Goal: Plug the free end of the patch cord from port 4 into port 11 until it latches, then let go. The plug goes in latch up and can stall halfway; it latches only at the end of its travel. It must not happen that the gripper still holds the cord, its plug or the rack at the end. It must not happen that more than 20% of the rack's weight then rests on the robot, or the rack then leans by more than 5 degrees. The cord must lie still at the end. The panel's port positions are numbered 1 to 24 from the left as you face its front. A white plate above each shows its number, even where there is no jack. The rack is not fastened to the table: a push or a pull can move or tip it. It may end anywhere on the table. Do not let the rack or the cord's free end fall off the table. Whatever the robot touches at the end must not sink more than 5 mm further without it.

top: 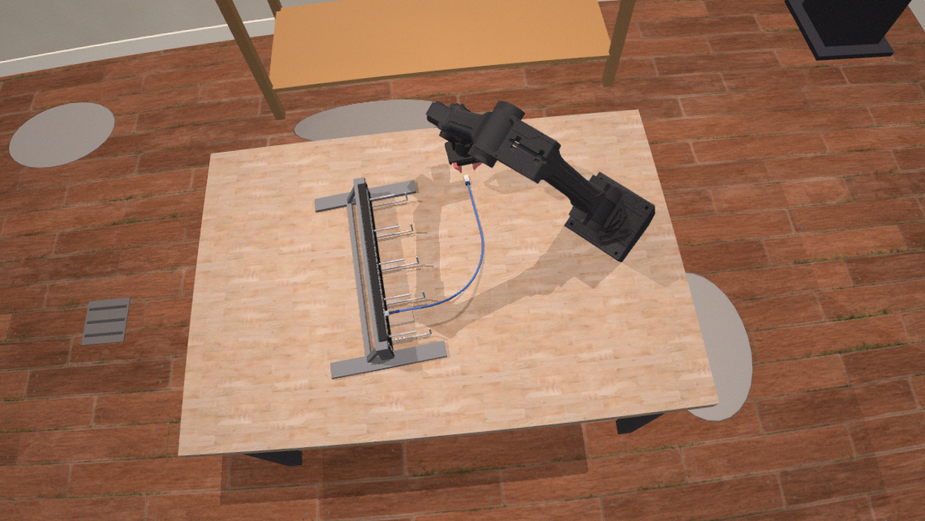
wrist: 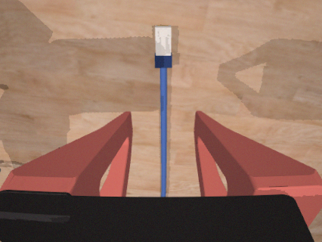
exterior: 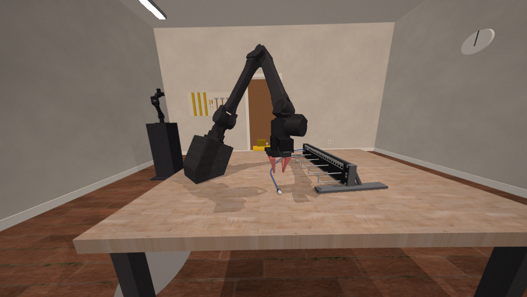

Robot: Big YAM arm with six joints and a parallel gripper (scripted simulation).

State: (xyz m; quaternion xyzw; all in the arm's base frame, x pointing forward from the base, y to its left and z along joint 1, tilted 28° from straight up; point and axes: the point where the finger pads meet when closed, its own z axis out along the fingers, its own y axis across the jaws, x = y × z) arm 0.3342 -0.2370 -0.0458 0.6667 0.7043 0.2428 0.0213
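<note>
1 gripper (top: 466, 166) (exterior: 278, 172) (wrist: 162, 121): fingers parted to a middling width, nothing between them, above the worktop (top: 550, 362) (exterior: 295, 221) (wrist: 242, 23)

1 patch cord, blue (top: 483, 246) (exterior: 273, 177) (wrist: 163, 98): 1 end at the rack, the other loose

1 free plug, pale with a dark blue collar (top: 466, 178) (exterior: 279, 191) (wrist: 163, 41): lying on the worktop, well apart from the rack (top: 378, 264) (exterior: 352, 175); port 11 still to be filled

risks, by judgement: a descent off to 1 side could land a fingertip on the cord or shove the plug; a grip on the cord alone could let the plug swing or roll, losing latch up; a cord snagged on the wire guards (top: 404, 263) (exterior: 319, 178), or a hard push at a stalled plug, could slide or tip the unfastened rack

views: wrist shows the cord running midway between the fingers, which top mostly hides under the arm; exterior shows the fingertips raised off the worktop, unclear from top; top alone gives the cord's whole curve
</note>
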